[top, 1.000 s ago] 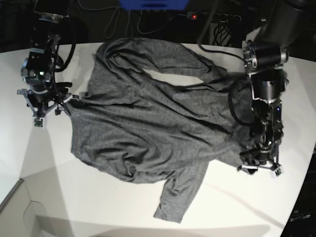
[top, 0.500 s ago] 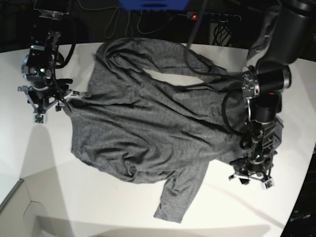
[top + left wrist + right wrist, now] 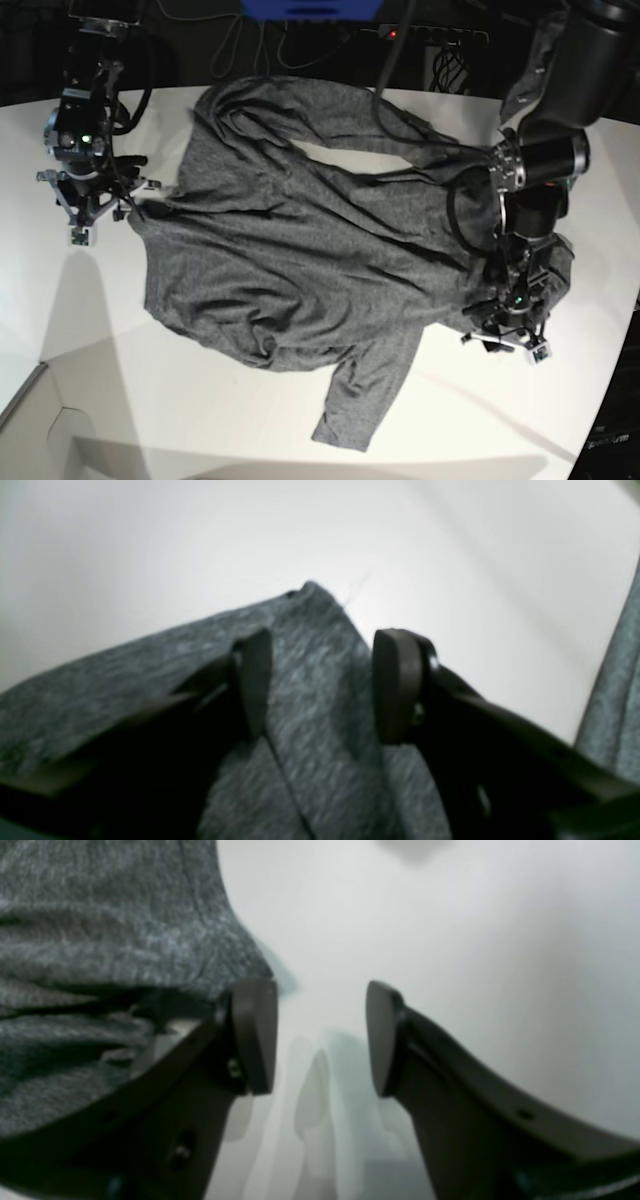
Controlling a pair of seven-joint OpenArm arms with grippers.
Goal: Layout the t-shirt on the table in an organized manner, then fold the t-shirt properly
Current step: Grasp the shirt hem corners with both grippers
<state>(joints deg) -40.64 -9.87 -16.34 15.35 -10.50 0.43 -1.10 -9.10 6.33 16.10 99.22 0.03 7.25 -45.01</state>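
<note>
The dark grey t-shirt (image 3: 290,250) lies rumpled across the white table (image 3: 200,400), one long sleeve (image 3: 360,400) pointing to the front and the other folded along the back. My left gripper (image 3: 505,345) stands open at the shirt's right edge. In the left wrist view a pointed corner of the t-shirt (image 3: 320,645) lies under and between the fingers (image 3: 397,685) of the left gripper (image 3: 325,685). My right gripper (image 3: 88,225) is open at the shirt's left edge. In the right wrist view the t-shirt (image 3: 100,940) lies just left of the right gripper (image 3: 320,1037), with bare table between the pads.
Behind the table run black cables and a power strip (image 3: 430,35) with a red light, beside a blue object (image 3: 310,8). The table's curved edge drops off at the front left (image 3: 30,385) and at the right (image 3: 615,380).
The arm on the base view's right moved left along the shirt's right edge. The arm on the base view's left shifted slightly toward the back. The shirt has barely moved.
</note>
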